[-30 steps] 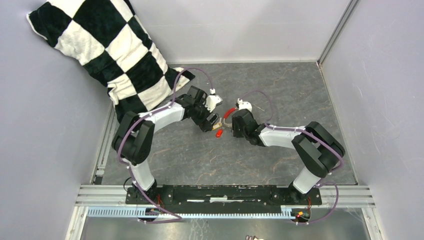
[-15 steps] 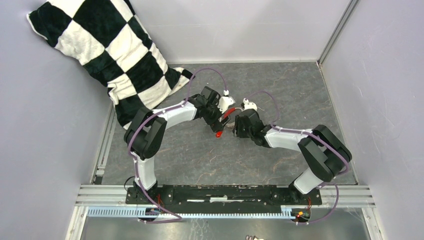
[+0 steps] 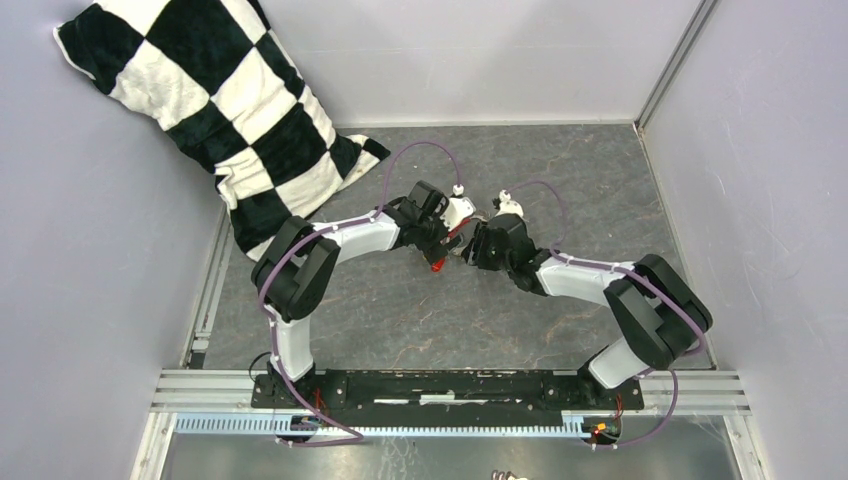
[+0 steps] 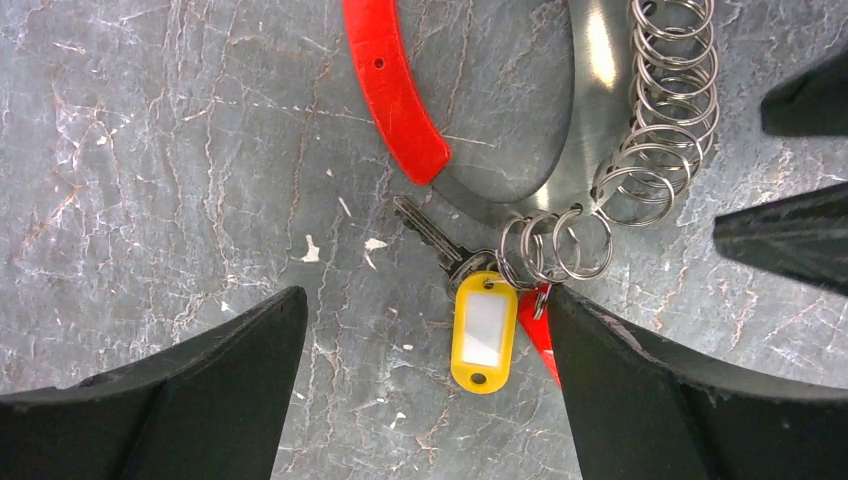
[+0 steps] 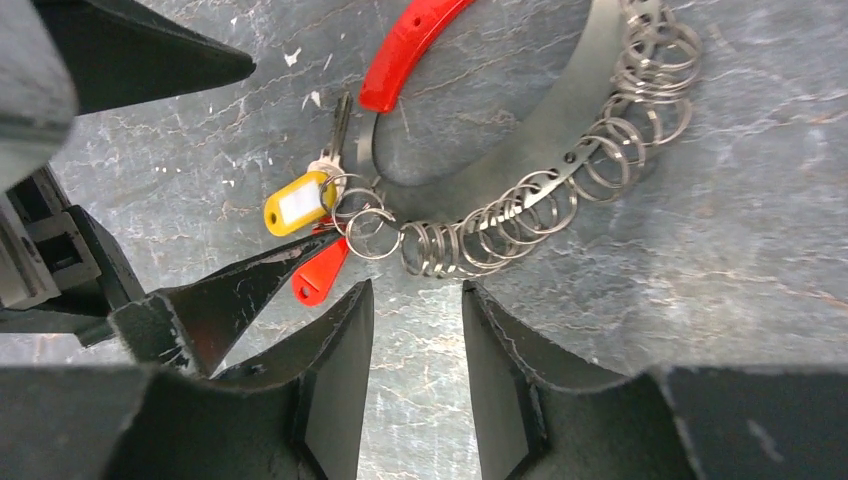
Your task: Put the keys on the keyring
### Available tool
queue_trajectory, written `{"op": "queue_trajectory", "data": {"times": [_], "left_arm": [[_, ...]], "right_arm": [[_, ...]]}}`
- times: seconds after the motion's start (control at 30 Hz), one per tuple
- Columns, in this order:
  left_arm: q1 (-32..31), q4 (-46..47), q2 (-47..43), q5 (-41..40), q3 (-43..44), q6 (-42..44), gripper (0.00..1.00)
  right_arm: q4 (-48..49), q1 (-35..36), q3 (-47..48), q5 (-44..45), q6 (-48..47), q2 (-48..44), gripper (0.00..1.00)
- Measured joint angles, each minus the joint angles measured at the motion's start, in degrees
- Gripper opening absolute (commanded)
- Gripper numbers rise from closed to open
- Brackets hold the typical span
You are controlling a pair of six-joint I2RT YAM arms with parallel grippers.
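Left gripper: spread wide and pinching nothing. Its two dark fingers straddle the yellow-tagged key, low over the table.
Right gripper: jaws part-way apart with only bare stone between them, so it holds nothing. It faces the left one from the other side of the bundle.
Keyring: lies flat on the table between the two grippers. It is a grey band with a red sleeve along one arc and a row of small split rings strung on it.
Keys: the yellow-tagged key rests just beside the end of the sleeve, its blade pointing toward it. A red tag is tucked against it, partly hidden by a left finger. Whether their rings already sit on the band cannot be told.
Change: over the last second the left arm has reached further out, carrying its gripper from beside the red tag to right over the bundle. The right arm has only raised its gripper a little and turned it. In the overhead view the sleeve, plain a second ago, is now mostly covered by the two grippers.
Meaning: both grippers look set for a pick, the left on the tagged key and the right likely to steady the band. No grasp is made yet, so the threading seems still ahead.
Risk: the fingers crowd one another, so a closing move could nudge the light rings aside.
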Motion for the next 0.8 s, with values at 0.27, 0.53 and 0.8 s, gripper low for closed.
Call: {"op": "queue_trajectory", "data": {"times": [0.27, 0.53, 0.8], "left_arm": [[0.0, 0.2, -1.2, 0.2, -1.5, 1.7, 0.86], [0.1, 0.1, -2.7, 0.2, -3.3, 3.4, 0.81], [2.0, -2.2, -3.3, 4.9, -3.7, 3.1, 0.80]], "right_arm": [[2.2, 1.3, 0.0, -2.9, 3.5, 3.8, 0.44], [2.0, 3.1, 0.2, -1.7, 4.3, 3.8, 0.43], [-0.1, 5.8, 0.8, 3.9, 0.2, 1.9, 0.44]]}}
